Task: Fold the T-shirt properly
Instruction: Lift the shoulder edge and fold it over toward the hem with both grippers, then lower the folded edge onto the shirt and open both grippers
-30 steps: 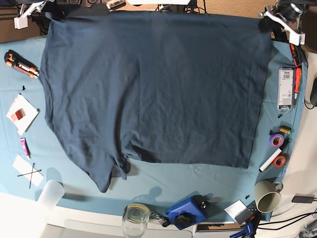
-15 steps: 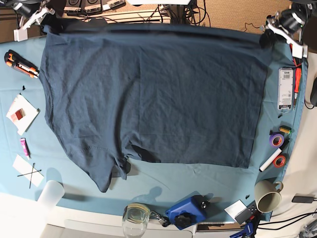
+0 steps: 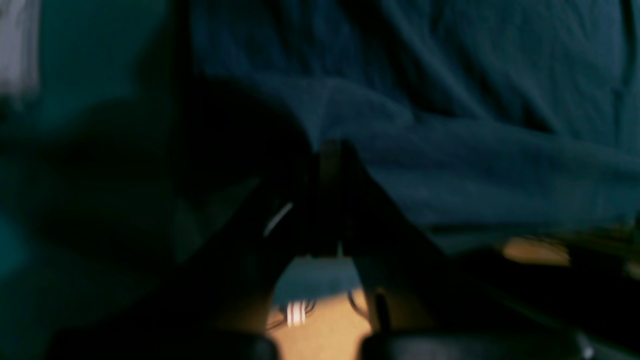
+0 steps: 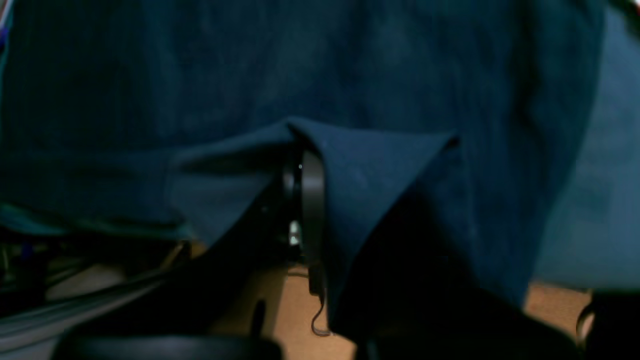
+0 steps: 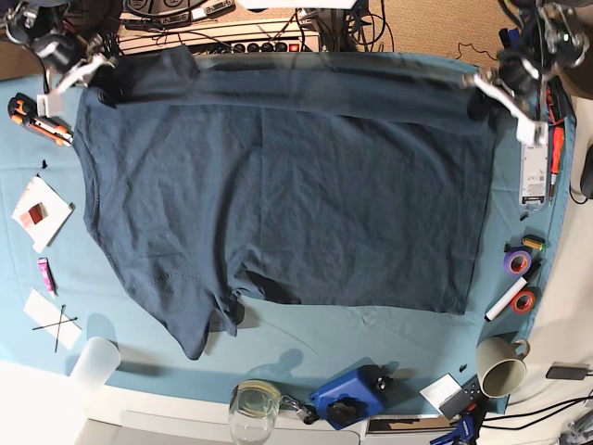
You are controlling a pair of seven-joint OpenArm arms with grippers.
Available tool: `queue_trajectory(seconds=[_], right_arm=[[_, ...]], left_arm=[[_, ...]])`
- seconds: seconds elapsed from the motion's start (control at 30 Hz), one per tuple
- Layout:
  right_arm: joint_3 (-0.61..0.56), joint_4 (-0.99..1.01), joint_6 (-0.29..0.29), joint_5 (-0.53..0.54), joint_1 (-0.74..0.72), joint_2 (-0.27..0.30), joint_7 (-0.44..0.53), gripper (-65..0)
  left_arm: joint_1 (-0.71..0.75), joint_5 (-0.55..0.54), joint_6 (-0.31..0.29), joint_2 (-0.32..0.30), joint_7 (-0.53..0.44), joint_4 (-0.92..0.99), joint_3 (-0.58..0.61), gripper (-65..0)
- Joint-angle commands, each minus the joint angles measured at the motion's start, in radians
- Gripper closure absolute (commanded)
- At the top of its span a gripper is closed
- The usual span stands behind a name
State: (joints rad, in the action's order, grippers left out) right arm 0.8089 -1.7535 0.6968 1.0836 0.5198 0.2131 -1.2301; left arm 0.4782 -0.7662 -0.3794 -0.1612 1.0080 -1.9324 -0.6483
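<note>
Folding from the near edge: I have the left gripper [image 5: 484, 93] and right gripper [image 5: 93, 74] each pinched tight on a near corner of the T-shirt [image 5: 287, 195]. Shirt lies spread on the tablecloth [image 5: 371, 338], long axis across the table. Advice: I carry both corners level, together, keeping the fold straight.

— What do you see at the far edge of the surface [image 5: 371, 334]?
— You have a mug [image 5: 501, 365], a blue tool [image 5: 347, 397] and a glass jar [image 5: 254, 409].
— And on your right?
— An orange knife [image 5: 39, 120], a paper cup [image 5: 94, 362], a pink tube [image 5: 44, 274].
</note>
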Motion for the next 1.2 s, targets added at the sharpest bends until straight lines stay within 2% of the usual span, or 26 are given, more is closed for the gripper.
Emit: queue_trajectory(seconds=[0.0,0.27,0.33,0.43,0.53,0.8,0.93,1.17], right_arm=[[0.000,-0.014,0.001,0.006,-0.012,0.017,0.031,0.0],[-0.005,-0.013,0.001,-0.070,-0.132,0.018,0.045,0.0],[-0.005,-0.012,0.001,-0.092,-0.154,0.017,0.058,0.0],[-0.005,-0.012,0.001,-0.132,-0.177,0.017,0.081,0.0],[-0.011,-0.012,0.001,-0.160,-0.190,0.018,0.099,0.0],[-0.160,-0.012,0.001,-0.365,-0.222,0.019,0.255,0.0],[-0.203,-0.012,0.001,-0.484,-0.280,0.019,0.311,0.0],[-0.267,0.080,0.001,-0.525,-0.391,0.019,0.321,0.0]], left_arm=[[-0.017,0.014,0.003,-0.014,-0.025,-0.016,-0.006,0.0],[-0.090,0.110,0.002,-0.024,-0.074,-0.015,0.039,0.0],[-0.100,0.168,0.004,-0.025,-0.114,-0.013,0.060,0.0],[-0.125,0.214,0.062,-0.025,-0.137,-0.013,0.076,0.0],[-0.147,0.215,0.065,-0.025,-0.137,-0.013,0.085,0.0],[-0.220,0.350,0.069,-0.025,-0.179,0.058,0.200,0.0],[-0.264,0.351,0.069,-0.030,-0.180,0.063,0.201,0.0],[-0.326,0.352,0.069,-0.060,-0.182,0.158,0.201,0.0]])
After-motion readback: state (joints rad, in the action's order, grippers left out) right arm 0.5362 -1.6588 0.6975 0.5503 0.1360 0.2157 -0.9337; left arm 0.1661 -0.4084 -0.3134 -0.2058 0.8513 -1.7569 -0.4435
